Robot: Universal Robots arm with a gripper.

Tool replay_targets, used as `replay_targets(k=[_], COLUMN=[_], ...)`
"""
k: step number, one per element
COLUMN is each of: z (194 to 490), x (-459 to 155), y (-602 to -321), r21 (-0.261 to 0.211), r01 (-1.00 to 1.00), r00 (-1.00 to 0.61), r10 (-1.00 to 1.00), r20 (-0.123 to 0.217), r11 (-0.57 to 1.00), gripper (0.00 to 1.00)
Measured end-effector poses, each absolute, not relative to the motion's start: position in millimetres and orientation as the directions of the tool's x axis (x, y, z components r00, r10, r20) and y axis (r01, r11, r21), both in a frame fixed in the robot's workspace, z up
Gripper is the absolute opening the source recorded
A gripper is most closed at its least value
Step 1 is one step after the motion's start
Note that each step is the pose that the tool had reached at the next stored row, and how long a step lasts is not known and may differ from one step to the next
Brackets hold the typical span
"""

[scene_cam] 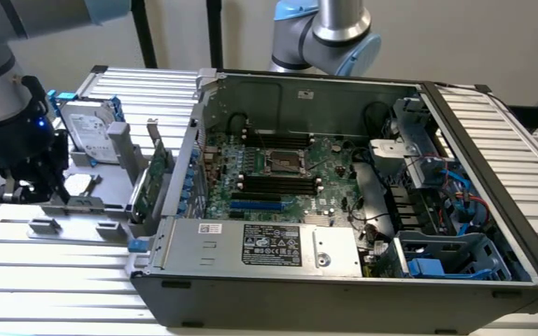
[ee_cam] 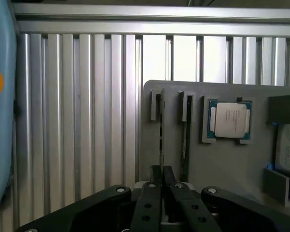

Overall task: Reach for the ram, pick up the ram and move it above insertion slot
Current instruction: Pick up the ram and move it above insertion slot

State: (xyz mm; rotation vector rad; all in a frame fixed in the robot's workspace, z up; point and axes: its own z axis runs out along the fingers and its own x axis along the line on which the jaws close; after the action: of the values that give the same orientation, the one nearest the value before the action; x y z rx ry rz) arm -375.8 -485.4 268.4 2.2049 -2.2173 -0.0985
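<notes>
— Have we got the ram (ee_cam: 160, 126) yet?
— We think so. Our pincer (ee_cam: 162, 175) is squeezed shut on the thin green stick.
— Where is it?
— In our pincer, just above the gray holder (ee_cam: 217, 164) on the worktop (ee_cam: 77, 121), near a second stick (ee_cam: 185, 128) and a processor chip (ee_cam: 230, 120).
— So what is done?
— Reaching, and it seems grabbing. We have lifted it, and the motherboard's black slots (scene_cam: 274, 183) in the open computer (scene_cam: 363, 301) are well apart from it.

Computer case (scene_cam: 344, 301) lies open on top, its black slots (scene_cam: 274, 185) free from above. Beside its wall on the exterior view's left, an upright expansion card (scene_cam: 155, 175) and hard drive (scene_cam: 90, 136) stand as obstacles.
</notes>
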Motion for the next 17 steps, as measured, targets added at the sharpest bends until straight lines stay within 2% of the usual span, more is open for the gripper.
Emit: replay_targets(k=[17], z=[345.4], x=[-336.1], y=[-485.7], r21=[0.055], r01=[-0.998], r00=[-0.002], r10=[-0.999], r20=[-0.047], r11=[0.0], gripper=[0.13])
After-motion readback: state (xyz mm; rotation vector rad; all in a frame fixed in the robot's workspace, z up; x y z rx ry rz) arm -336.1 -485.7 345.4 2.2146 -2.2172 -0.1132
